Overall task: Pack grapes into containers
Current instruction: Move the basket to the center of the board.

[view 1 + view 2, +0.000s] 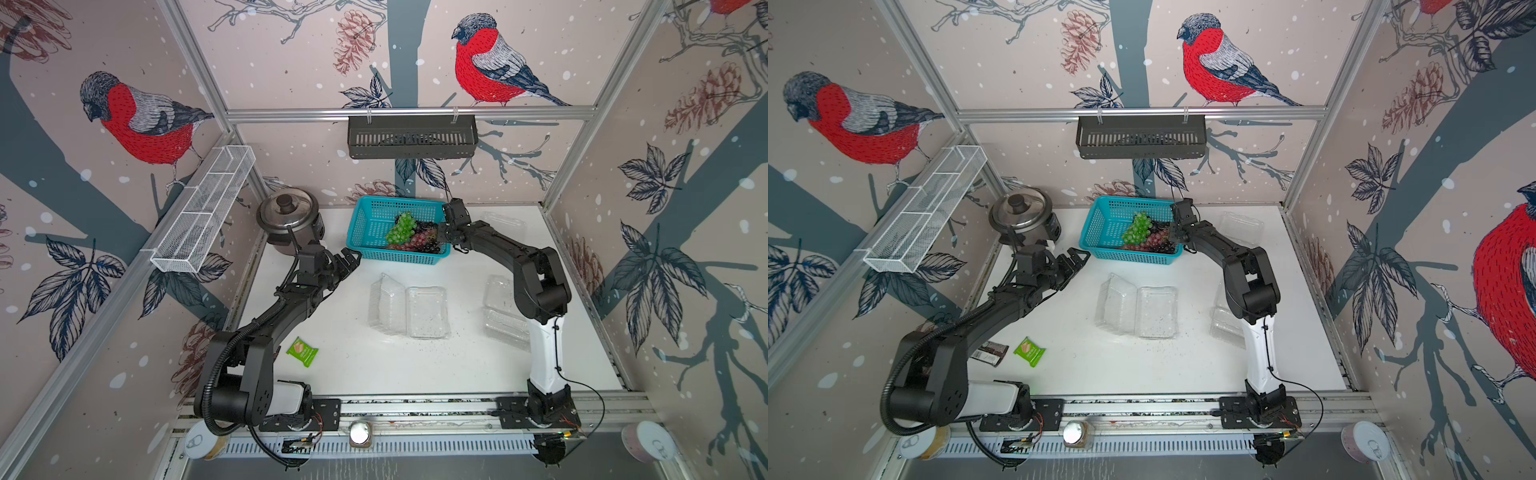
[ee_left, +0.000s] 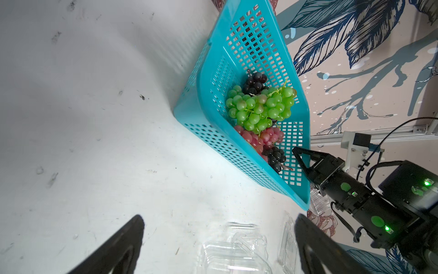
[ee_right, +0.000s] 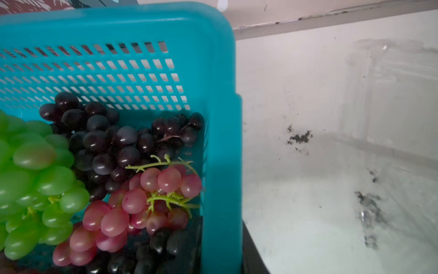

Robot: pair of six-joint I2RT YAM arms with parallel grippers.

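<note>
A white wire shelf (image 1: 203, 208) hangs on the left wall, and a steel rice cooker (image 1: 286, 216) stands in the far left corner of the table (image 1: 374, 370). Just in front of the cooker, the left end effector (image 1: 351, 257) hovers over the table with its jaws spread wide and nothing between them. It is near the front left corner of the teal basket (image 1: 370, 216) but apart from it. Closer to the front edge, a green snack packet (image 1: 302, 352) lies flat beside the left arm, with a dark wrapper (image 1: 990, 353) just to its left.

The basket stands at the back, about mid-table. All the grapes (image 1: 411, 237) lie in its right half. The green bunch (image 1: 399, 230) is toward the middle, the red bunch (image 1: 420, 240) is beside it, and the dark bunches (image 3: 106, 142) are behind and below. In front of the basket, one of the containers (image 1: 428, 311) lies open and empty, its lid (image 1: 386, 305) folded out to the left.

The right end effector (image 1: 441, 233) is at the basket's right wall. In the right wrist view a dark finger (image 3: 251, 251) shows just outside that wall. The inner side is blurred among dark grapes, so I cannot tell whether the jaws pinch the wall or stand apart.

A second container (image 1: 500, 320) lies partly hidden under the right arm's elbow. A third container (image 1: 505, 222) rests near the far right corner.
</note>
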